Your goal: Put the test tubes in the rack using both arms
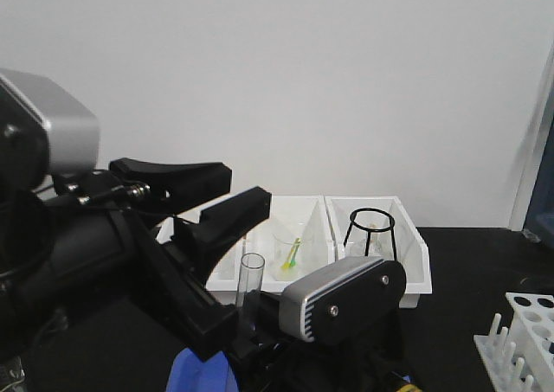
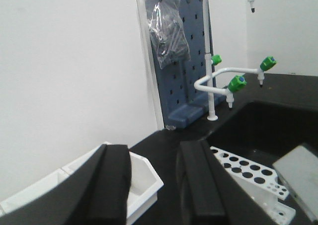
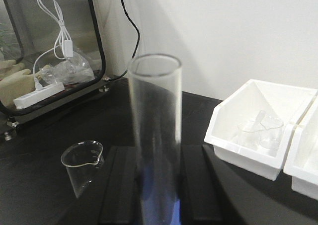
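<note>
A clear test tube (image 3: 155,135) stands upright between the two black fingers of my right gripper (image 3: 156,153), which is shut on its lower part. The same tube (image 1: 251,284) shows in the front view, just left of the right arm's silver housing (image 1: 342,301). My left gripper (image 2: 154,150) is open and empty, held above the bench; in the front view (image 1: 247,187) it points toward the white bins. The white rack (image 2: 248,178) with round holes lies past the left gripper's right finger. It also shows at the lower right of the front view (image 1: 519,336).
Three white storage bins (image 1: 407,236) stand at the back wall, holding small glassware and a black wire stand (image 1: 370,232). A glass beaker (image 3: 82,165) stands left of the right gripper. A black sink with a white faucet (image 2: 213,81) lies beyond the rack.
</note>
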Robot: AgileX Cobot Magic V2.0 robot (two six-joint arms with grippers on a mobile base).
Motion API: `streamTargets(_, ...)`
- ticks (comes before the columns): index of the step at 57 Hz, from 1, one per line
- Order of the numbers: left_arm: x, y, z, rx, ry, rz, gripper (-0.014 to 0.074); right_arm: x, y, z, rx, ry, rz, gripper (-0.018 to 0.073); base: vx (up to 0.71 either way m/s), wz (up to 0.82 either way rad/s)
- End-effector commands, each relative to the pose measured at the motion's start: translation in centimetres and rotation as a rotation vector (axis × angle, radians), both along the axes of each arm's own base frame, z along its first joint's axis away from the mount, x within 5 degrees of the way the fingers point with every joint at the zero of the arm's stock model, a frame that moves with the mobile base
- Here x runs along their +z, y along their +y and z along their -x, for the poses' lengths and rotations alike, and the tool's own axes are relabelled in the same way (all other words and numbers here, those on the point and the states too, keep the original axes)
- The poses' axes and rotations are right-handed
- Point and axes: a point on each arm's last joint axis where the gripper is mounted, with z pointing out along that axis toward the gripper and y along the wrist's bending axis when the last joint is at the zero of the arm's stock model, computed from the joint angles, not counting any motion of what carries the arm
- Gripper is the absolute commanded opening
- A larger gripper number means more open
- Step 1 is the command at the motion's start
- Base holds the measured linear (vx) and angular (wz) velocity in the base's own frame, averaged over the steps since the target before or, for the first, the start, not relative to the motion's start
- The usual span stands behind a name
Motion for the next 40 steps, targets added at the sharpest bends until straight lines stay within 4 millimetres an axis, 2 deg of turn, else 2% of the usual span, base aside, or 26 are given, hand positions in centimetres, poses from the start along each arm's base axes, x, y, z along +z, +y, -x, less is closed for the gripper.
streamTargets(1,3.2,1.3,1.0,0.018,-0.137,0.107,0.0366,2.4,-0.7,-0.3,-0.049,-0.127,-0.05,-0.0011,0.0,0.0)
streamTargets(7,3.6,2.1,1.1,0.037,-0.142,0.121,0.0366,2.3,-1.7,-1.4,-0.105,-0.136,-0.02,-0.0007,0.0,0.0)
streamTargets(18,3.0,2.8,0.6,0.066,-0.086,0.058,0.0366,2.2,-5.5,-4.5,-0.296,-0.154,0.049,-0.0007,0.0,0.0)
streamTargets(28,2.2,2.9,0.4,0.065,-0.033,-0.004,0.0366,2.0,-11.0,-7.4,-0.511,-0.152,0.086,-0.0007,0.0,0.0)
streamTargets(40,1.9,2.8,0.4,0.059,-0.011,-0.036,0.0366,0.9,-18.2,-9.2,-0.764,-0.091,0.12,-0.0007,0.0,0.0)
